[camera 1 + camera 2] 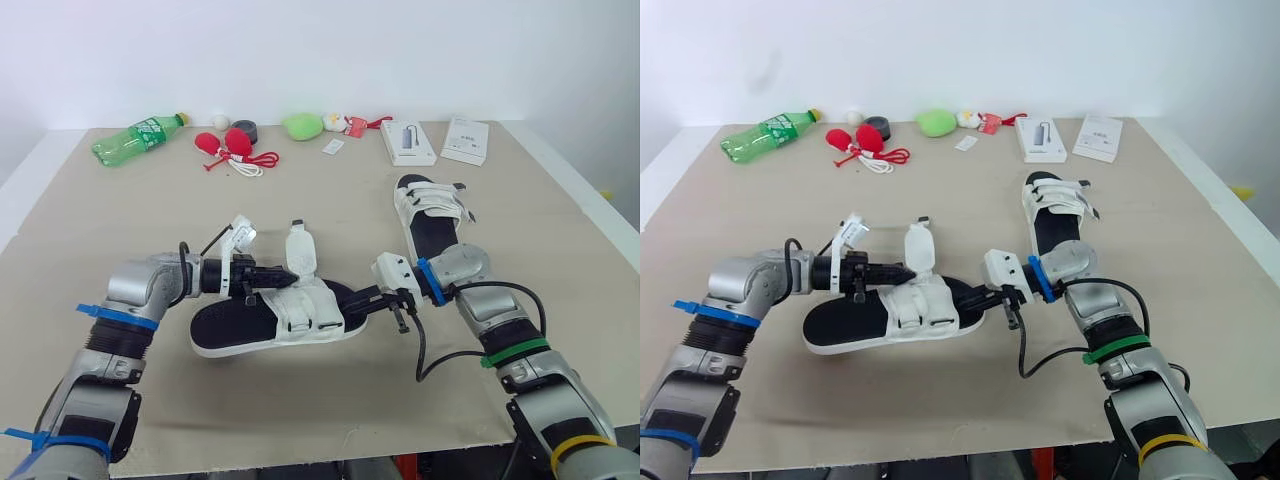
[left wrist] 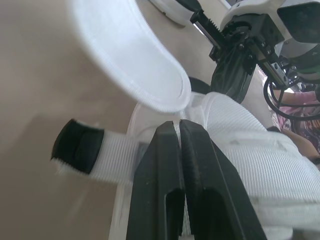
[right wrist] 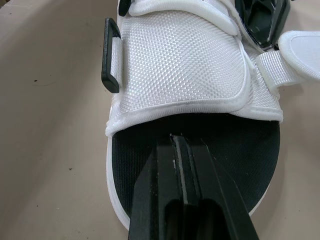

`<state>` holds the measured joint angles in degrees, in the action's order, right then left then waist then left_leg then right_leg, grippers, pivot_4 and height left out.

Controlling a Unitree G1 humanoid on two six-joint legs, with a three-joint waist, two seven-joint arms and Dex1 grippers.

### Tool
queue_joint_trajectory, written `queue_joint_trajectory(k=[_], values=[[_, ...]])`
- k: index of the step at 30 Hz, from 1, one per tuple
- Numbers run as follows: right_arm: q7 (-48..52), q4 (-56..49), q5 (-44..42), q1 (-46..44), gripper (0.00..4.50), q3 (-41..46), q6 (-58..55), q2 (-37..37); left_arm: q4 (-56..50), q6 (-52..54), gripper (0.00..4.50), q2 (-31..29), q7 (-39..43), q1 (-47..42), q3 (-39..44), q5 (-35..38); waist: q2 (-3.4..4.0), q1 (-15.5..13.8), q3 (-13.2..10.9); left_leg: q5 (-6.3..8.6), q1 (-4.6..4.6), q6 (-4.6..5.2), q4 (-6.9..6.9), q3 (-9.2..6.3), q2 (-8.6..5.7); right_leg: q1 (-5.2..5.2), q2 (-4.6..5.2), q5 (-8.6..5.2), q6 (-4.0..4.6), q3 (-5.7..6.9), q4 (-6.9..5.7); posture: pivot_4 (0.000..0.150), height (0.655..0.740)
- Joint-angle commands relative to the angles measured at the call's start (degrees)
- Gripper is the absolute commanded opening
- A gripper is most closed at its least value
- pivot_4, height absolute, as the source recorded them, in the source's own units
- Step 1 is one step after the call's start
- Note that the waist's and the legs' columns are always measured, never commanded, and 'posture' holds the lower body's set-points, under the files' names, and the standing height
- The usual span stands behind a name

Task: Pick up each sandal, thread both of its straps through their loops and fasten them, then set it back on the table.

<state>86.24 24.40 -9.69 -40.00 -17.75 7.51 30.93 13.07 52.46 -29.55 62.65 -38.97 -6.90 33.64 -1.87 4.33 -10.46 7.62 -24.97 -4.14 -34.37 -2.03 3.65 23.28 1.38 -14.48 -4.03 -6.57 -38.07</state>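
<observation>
Near sandal [image 1: 275, 320], mid-table between my arms, one strap [image 1: 300, 250] standing loose: threading step, I judge, with left gripper [image 1: 288, 277] pinched narrow at the strap's base, right gripper [image 1: 356, 298] closed over the footbed, next needing the strap-tip guided through its black loop [image 2: 77, 145].

Bare table [image 1: 120, 230] left of near sandal [image 1: 270, 325], second sandal [image 1: 432, 215] crowding behind right pincer [image 1: 370, 297]
</observation>
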Motion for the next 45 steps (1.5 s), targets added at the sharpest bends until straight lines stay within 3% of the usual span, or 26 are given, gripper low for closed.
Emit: queue_joint_trajectory(k=[1, 3, 5, 7, 9, 13, 14, 19, 28, 37, 45], values=[[0.02, 0.57, 1.82, -0.01, 0.0, -0.32, 0.06, 0.63, 1.58, 3.27, 0.18, -0.35, 0.01, -2.08, 1.02, 0.5, 0.0, 0.01, 0.0, 0.0, 0.0, 0.0, 0.0, -0.01, 0.0, 0.0, -0.01, 0.01, -0.02, 0.0, 0.0, 0.15, 0.74], [-0.05, 0.47, 1.83, 0.1, 0.0, -0.28, 0.03, 0.74, 2.65, 4.86, 0.18, 0.37, -1.31, -4.26, 5.07, 2.84, 0.0, 0.01, 0.0, 0.0, 0.0, 0.0, 0.0, -0.02, 0.0, 0.01, -0.01, 0.02, -0.03, 0.01, 0.0, 0.15, 0.74], [-0.12, 0.22, 1.85, 0.32, 0.0, -0.27, -0.04, 0.86, 1.9, 5.43, 0.71, -0.06, -1.46, -5.01, 6.43, 3.43, 0.0, 0.01, 0.0, 0.0, -0.03, 0.0, 0.0, -0.02, 0.0, 0.03, -0.01, 0.09, -0.14, 0.01, 0.0, 0.15, 0.74], [-0.09, -0.14, 1.84, 0.6, 0.0, -0.3, -0.14, 1.03, 0.43, 6.09, 1.52, -0.96, -0.93, -4.95, 6.63, 3.57, 0.0, 0.01, 0.0, 0.0, -0.03, 0.0, 0.01, -0.02, 0.0, 0.03, -0.01, 0.11, -0.2, 0.01, 0.0, 0.15, 0.74], [-0.03, -0.28, 1.84, 0.73, 0.0, -0.3, -0.16, 1.15, -0.62, 6.88, 2.63, -1.9, -0.46, -4.8, 6.73, 3.87, 0.0, 0.01, -0.01, 0.0, -0.03, 0.0, 0.01, -0.02, 0.0, 0.03, -0.01, 0.12, -0.21, 0.01, 0.0, 0.15, 0.74], [-0.01, -0.21, 1.92, 0.8, 0.0, -0.34, 0.0, 1.26, 3.12, 8.95, 4.24, -1.78, -3.55, -6.08, 8.9, 3.67, 0.0, 0.01, -0.01, 0.0, -0.03, 0.0, 0.01, -0.03, 0.0, 0.03, -0.01, 0.13, -0.22, 0.02, 0.0, 0.15, 0.74], [0.01, -0.13, 1.96, 0.8, 0.0, -0.37, 0.12, 1.27, 5.2, 9.67, 4.41, -1.16, -5.12, -6.69, 9.72, 3.45, 0.0, 0.01, -0.01, 0.0, -0.03, 0.0, 0.01, -0.03, 0.0, 0.03, -0.01, 0.12, -0.22, 0.02, 0.0, 0.15, 0.74], [0.06, 0.21, 1.98, 0.71, 0.0, -0.45, 0.55, 1.25, 14.23, 9.74, 4.41, 3.33, -11.11, -10.75, 15.72, 4.46, 0.0, -0.06, -0.01, 0.0, -0.07, 0.0, -0.04, -0.1, -0.02, 0.01, 0.0, 0.14, -0.24, 0.09, 0.0, 0.15, 0.74], [-0.34, 0.5, 2.16, 0.66, 0.0, -0.56, 1.07, 1.04, 29.28, 8.27, 4.41, 8.05, -9.48, -19.71, 15.09, 1.88, 0.0, -0.04, -0.01, -0.01, -0.09, 0.0, -0.03, -0.17, -0.06, 0.0, -0.01, 0.16, -0.29, 0.13, 0.0, 0.15, 0.74], [-1.07, -1.14, 2.03, 1.66, 0.0, -0.34, 0.49, 1.45, 50.68, -0.29, 4.41, 13.94, -14.6, -31.26, 21.73, 0.07, 0.0, -0.01, -0.01, -0.01, -0.13, -0.02, 0.0, -0.28, -0.11, 0.01, -0.01, 0.12, -0.33, 0.17, 0.01, 0.15, 0.74], [-1.57, -1.95, 2.08, 2.02, 0.0, -0.17, 0.1, 1.95, 59.0, -10.79, 4.41, 15.47, -21.71, -33.44, 25.4, -3.3, 0.0, 0.0, -0.01, -0.02, -0.13, -0.03, 0.01, -0.38, -0.13, -0.01, -0.01, 0.12, -0.33, 0.21, 0.01, 0.15, 0.74]])
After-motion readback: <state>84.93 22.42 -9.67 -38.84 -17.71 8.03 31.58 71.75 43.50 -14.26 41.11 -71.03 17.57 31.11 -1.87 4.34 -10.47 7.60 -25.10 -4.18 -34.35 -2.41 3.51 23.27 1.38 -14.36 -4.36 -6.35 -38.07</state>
